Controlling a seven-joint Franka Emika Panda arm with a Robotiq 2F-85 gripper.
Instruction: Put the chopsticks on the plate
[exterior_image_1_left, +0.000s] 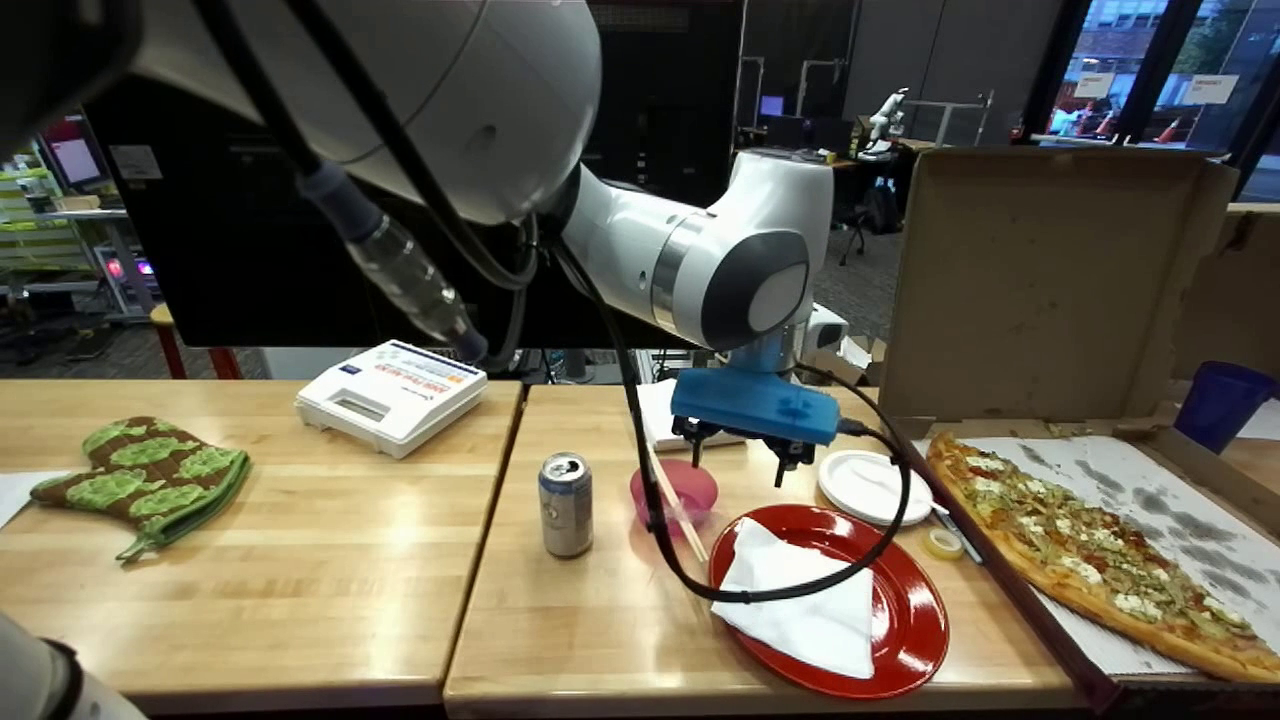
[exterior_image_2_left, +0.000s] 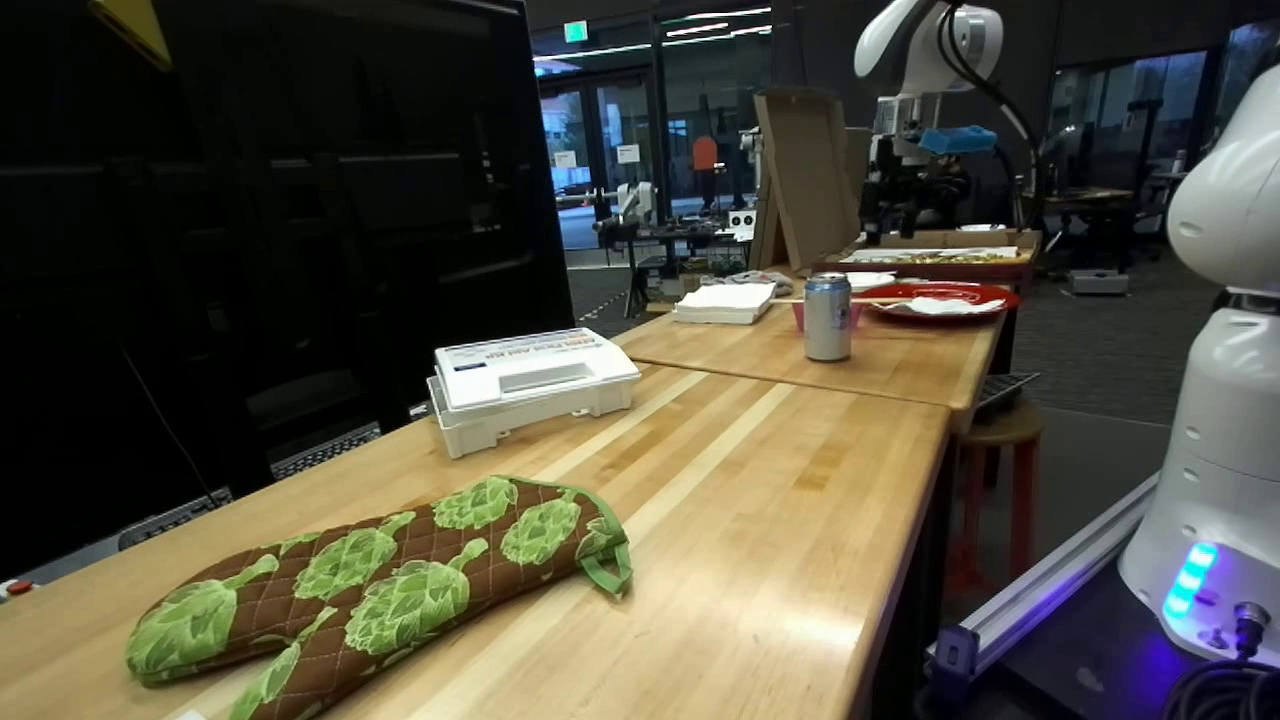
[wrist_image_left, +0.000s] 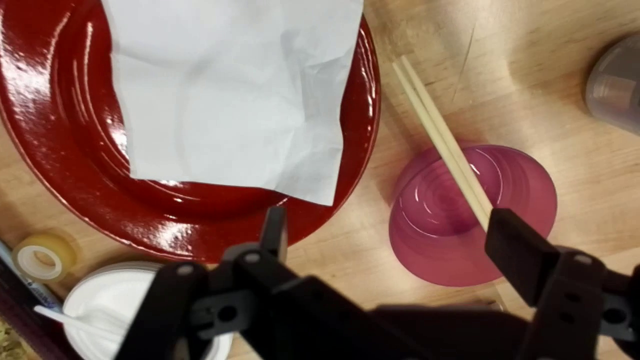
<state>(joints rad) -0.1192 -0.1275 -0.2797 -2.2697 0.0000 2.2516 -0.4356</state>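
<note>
A wooden tabletop (exterior_image_1_left: 580, 640) is spanning two adjoining sections; glass doors (exterior_image_2_left: 615, 110) are standing at the far end of the room. A cardboard pizza box (exterior_image_1_left: 1050, 290) at right is holding topped pizza (exterior_image_1_left: 1070, 560). Pale tan chopsticks (wrist_image_left: 440, 130) are lying across a translucent pink bowl (wrist_image_left: 460, 260), near ends pointing toward a glossy red plate (wrist_image_left: 220, 215). The plate is carrying a creased white napkin (wrist_image_left: 230, 115). The gripper (exterior_image_1_left: 738, 475) is hovering above, fingers (wrist_image_left: 275, 232) standing wide apart.

The plate (exterior_image_1_left: 905, 615) is glossy, the napkin (wrist_image_left: 240, 100) on it matt, creased paper, the chopsticks (wrist_image_left: 445, 142) beside it matt wood, the bowl (wrist_image_left: 527, 192) near it translucent plastic, the mitt (exterior_image_2_left: 390, 575) well apart from it quilted cloth.
</note>
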